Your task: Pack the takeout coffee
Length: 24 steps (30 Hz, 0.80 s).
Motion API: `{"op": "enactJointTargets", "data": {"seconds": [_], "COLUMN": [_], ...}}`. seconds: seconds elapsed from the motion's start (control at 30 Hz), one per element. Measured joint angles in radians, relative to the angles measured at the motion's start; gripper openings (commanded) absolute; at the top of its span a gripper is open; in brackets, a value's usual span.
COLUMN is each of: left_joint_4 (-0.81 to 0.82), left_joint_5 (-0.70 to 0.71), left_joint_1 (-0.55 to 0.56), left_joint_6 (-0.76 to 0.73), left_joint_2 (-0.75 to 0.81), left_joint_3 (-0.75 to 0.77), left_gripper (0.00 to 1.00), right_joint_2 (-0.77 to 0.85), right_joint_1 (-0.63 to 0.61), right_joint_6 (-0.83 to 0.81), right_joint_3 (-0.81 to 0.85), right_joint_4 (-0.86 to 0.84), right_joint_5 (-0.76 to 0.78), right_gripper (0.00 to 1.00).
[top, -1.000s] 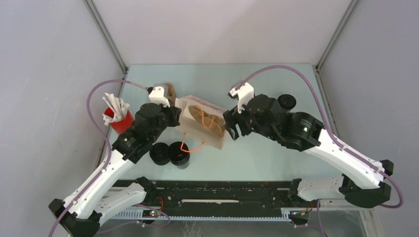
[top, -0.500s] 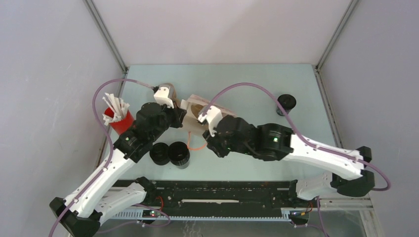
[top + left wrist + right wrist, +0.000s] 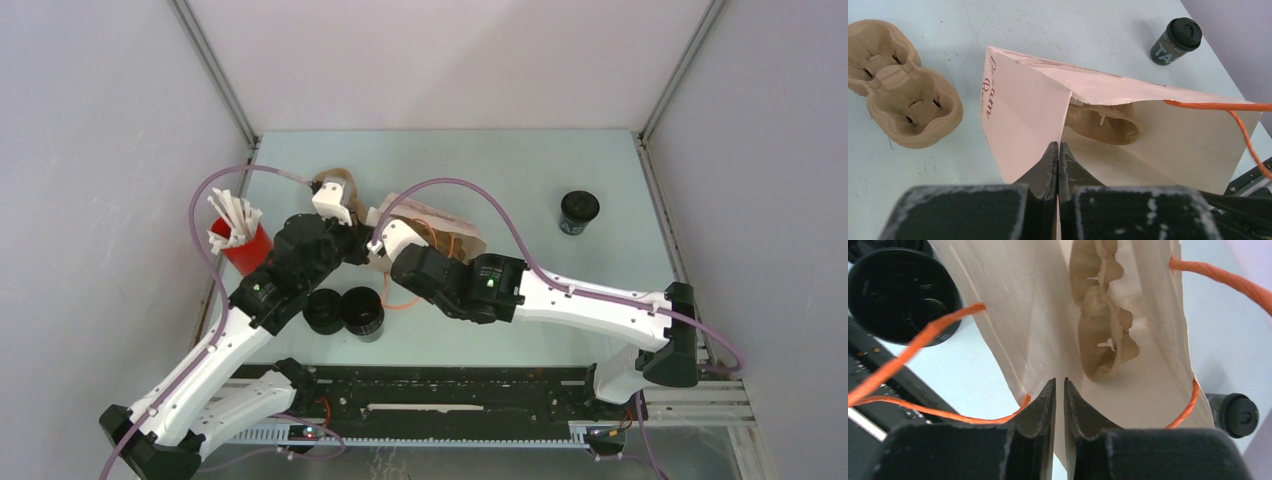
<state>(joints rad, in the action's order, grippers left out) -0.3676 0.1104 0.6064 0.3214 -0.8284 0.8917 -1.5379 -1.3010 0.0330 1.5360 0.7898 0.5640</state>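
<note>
My left gripper [image 3: 1058, 148] clamps the paper bag [image 3: 1020, 112]. Grasp takeout coffee [image 3: 1175, 41] mid-wall (probably stiff, light; lid may pop).

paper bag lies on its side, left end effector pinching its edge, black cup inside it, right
No: inside the paper bag is a brown cup carrier, not a black cup, as the left wrist view shows. The bag stands upright, its edge pinched by the left end effector.
</note>
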Motion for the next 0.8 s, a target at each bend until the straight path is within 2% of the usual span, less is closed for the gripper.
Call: {"op": "enactJointTargets", "data": {"seconds": [0.33, 0.5, 0.7, 0.8], "left_joint_4": [0.011, 0.014, 0.023, 0.055], "left_joint_5": [0.022, 0.046, 0.069, 0.068], "left_joint_1": [0.034, 0.035, 0.036, 0.036], "left_joint_6": [0.030, 0.073, 0.118, 0.151], "left_joint_2": [0.017, 0.087, 0.167, 0.205], "left_joint_3": [-0.066, -0.144, -0.209, -0.260], "left_gripper": [0.00, 0.00, 0.00, 0.00], "right_joint_2": [-0.050, -0.084, -0.084, -0.084], "right_joint_1": [0.048, 0.065, 0.061, 0.062], "right_joint_6": [-0.086, -0.126, -0.143, -0.158], "right_joint_3": [-0.072, -0.093, -0.105, -0.105], "right_joint_4": [-0.043, -0.047, -0.046, -0.044], "right_joint_5": [0.115, 0.101, 0.023, -0.003], "right_gripper": [0.17, 0.19, 0.35, 0.36]}}
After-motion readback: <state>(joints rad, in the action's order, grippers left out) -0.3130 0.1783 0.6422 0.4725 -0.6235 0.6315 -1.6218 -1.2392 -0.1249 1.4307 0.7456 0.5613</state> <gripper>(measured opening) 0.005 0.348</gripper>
